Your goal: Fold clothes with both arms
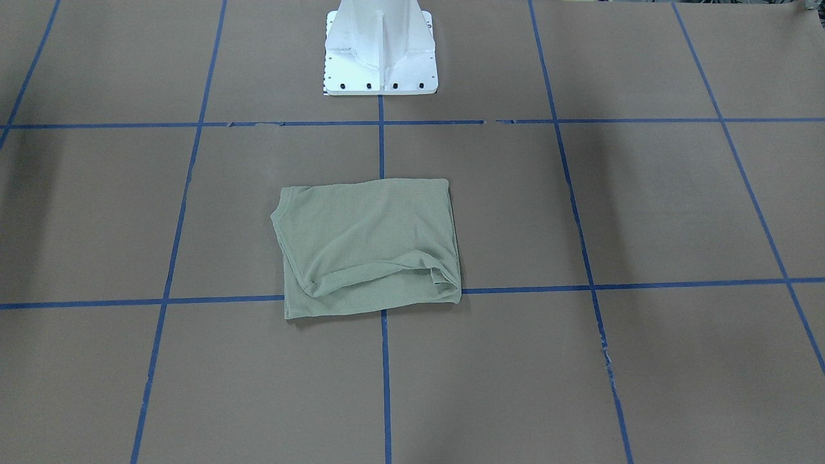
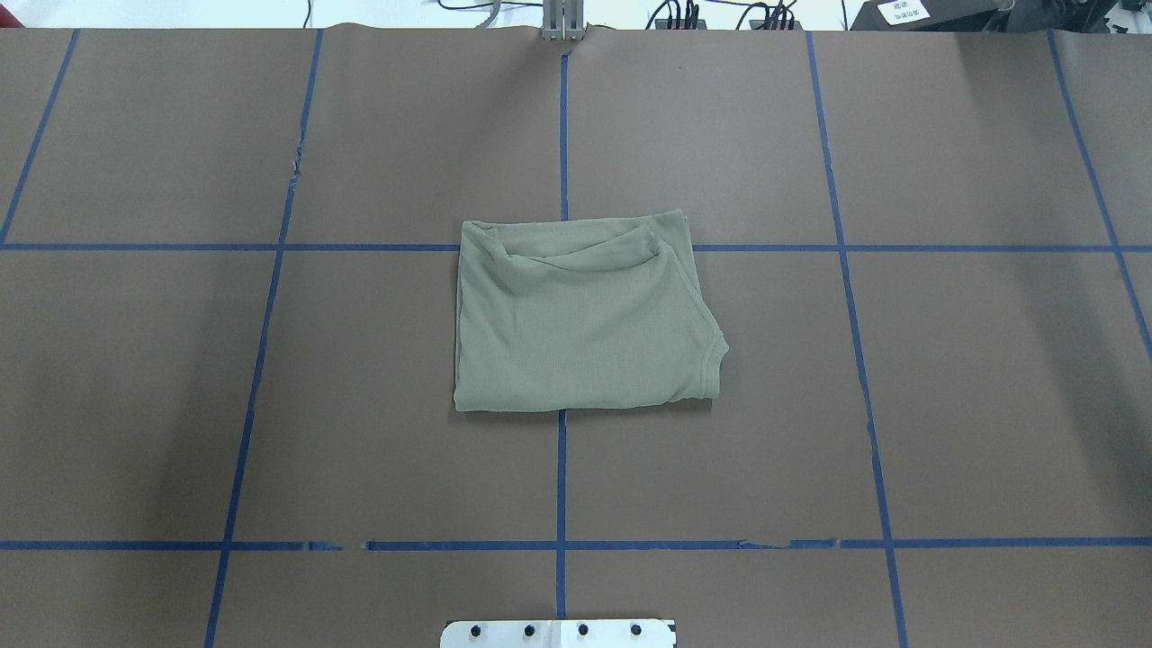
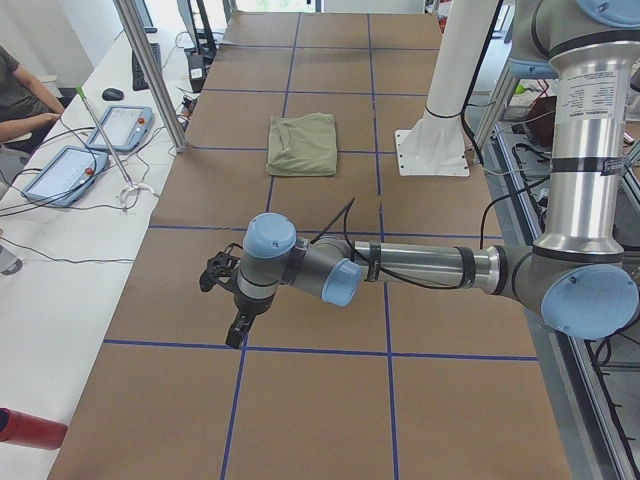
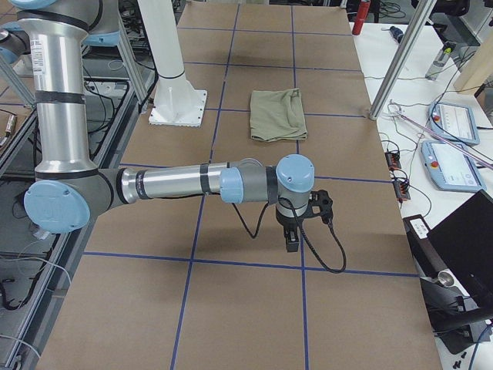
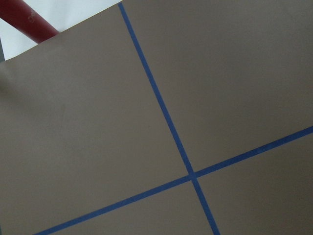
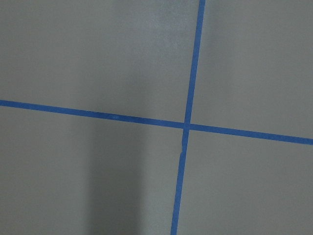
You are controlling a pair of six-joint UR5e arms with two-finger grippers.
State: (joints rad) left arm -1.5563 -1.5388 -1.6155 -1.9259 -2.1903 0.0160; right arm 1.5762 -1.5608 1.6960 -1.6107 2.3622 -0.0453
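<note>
The clothes are one sage-green shirt [image 1: 367,248] folded into a compact rectangle at the middle of the brown table [image 2: 945,405], with a loose fold along its far edge [image 2: 576,252]. It also shows in both side views [image 3: 303,145] [image 4: 277,116]. My left gripper [image 3: 237,332] hangs over the table far toward its left end, well away from the shirt. My right gripper [image 4: 293,243] hangs over the right end, equally far off. Only the side views show them, so I cannot tell whether they are open or shut. Both wrist views show only bare table and blue tape lines, except for the red cylinder and a bit of white bench in a corner of the left one.
The white pedestal base [image 1: 380,51] stands at the robot's edge of the table. Blue tape lines [image 2: 562,468] grid the surface. A red cylinder [image 3: 25,428] lies off the left end. Teach pendants [image 3: 70,170], cables and a person's arm [image 3: 25,110] occupy the side bench.
</note>
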